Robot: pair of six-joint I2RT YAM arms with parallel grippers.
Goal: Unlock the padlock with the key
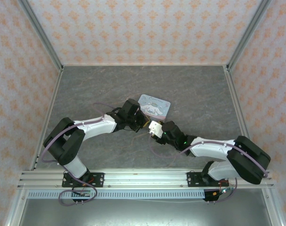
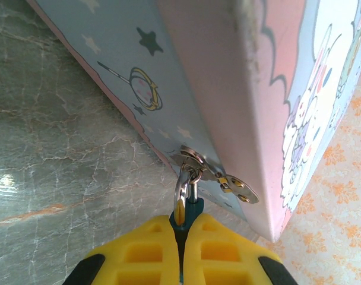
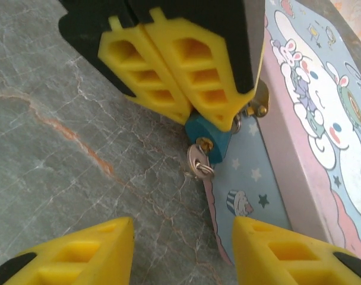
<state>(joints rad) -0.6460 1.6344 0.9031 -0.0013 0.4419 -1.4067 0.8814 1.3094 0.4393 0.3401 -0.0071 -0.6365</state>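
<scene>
The tiny teal padlock (image 2: 187,215) hangs by its silver shackle from the hasp (image 2: 219,175) on the pale blue cartoon tin (image 2: 216,71). My left gripper (image 2: 181,228) is shut on the padlock body. In the right wrist view the padlock (image 3: 209,135) pokes out below the left gripper's yellow fingers (image 3: 168,65). A small silver key (image 3: 198,160) with a ring sits in its brassy keyhole. My right gripper (image 3: 181,228) is open, just short of the key and not touching it. In the top view the left gripper (image 1: 142,121) and right gripper (image 1: 155,128) meet at the tin's (image 1: 154,104) near edge.
The tin lies flat on the grey marbled table (image 1: 86,94), ringed by orange-patterned walls (image 1: 143,28). Its printed lid (image 3: 311,119) runs along the right of the right wrist view. Bare table stretches left of both grippers.
</scene>
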